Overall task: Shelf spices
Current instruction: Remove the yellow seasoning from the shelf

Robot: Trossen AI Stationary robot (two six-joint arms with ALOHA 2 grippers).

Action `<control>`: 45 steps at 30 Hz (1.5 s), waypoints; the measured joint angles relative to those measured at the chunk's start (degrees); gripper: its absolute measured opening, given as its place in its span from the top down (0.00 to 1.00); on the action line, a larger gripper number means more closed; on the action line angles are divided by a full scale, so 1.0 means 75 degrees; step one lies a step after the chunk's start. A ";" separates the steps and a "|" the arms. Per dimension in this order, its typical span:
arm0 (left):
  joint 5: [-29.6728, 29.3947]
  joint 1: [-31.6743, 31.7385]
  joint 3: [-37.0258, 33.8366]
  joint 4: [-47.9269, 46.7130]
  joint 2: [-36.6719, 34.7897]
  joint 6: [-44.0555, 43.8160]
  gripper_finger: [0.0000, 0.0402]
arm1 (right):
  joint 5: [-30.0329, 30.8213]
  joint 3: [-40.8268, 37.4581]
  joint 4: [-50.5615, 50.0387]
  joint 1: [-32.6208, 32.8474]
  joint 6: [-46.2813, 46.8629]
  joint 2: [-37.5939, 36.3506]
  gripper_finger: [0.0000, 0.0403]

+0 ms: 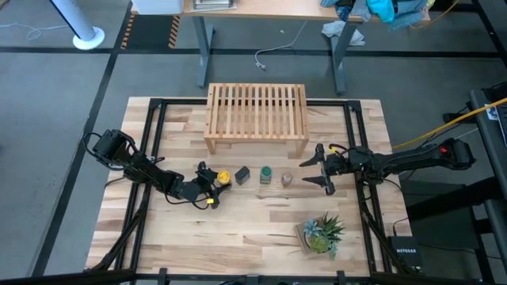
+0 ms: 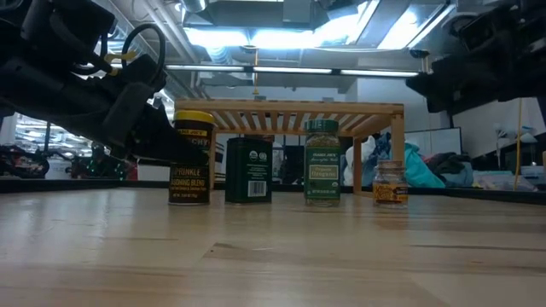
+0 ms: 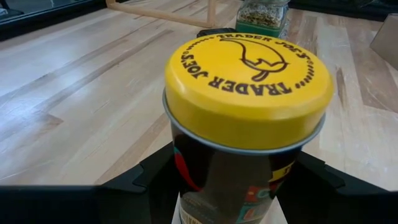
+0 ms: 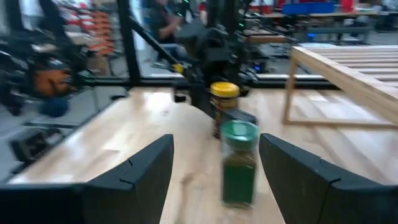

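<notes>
Left hand (image 1: 211,188) low over the counter (image 1: 253,229), fingers either side of the yellow jar (image 1: 224,176); whether clenched on it or just around it, cannot tell. Just past that jar, in a row: black tin (image 1: 242,175), green jar (image 1: 265,174), tiny clear jar (image 1: 287,180), all upright on the counter. Beyond the row, the shelf (image 1: 257,117), nothing on its slats. Right hand (image 1: 317,169) at the row's far end, released, fingers spread, aimed at the green jar (image 4: 239,163).
</notes>
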 joint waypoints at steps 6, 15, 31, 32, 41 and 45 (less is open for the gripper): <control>0.0000 0.0000 0.0000 -0.0003 0.0000 -0.0218 0.47 | -0.0078 -0.0003 -0.0010 0.0000 0.0018 0.0000 0.40; 0.0001 0.0000 0.0000 -0.0003 0.0000 -0.0177 0.47 | 0.0392 -0.0003 -0.0378 -0.0006 0.0019 0.0000 0.40; 0.0000 0.0000 0.0000 -0.0003 0.0000 -0.0171 0.47 | 0.0392 -0.0003 -0.1488 -0.0006 0.0044 0.0000 0.40; 0.0001 0.0000 0.0000 -0.0003 0.0000 -0.0172 0.47 | 0.0392 -0.0003 -0.1554 -0.0006 0.0044 0.0000 0.40; 0.0002 -0.0001 0.0000 -0.0003 0.0000 -0.0171 0.47 | 0.0392 -0.0003 -0.1639 -0.0006 0.0044 0.0000 0.40; 0.0003 0.0000 0.0000 -0.0003 0.0000 -0.0171 0.47 | 0.0390 -0.0003 -0.1638 -0.0006 0.0044 0.0000 0.40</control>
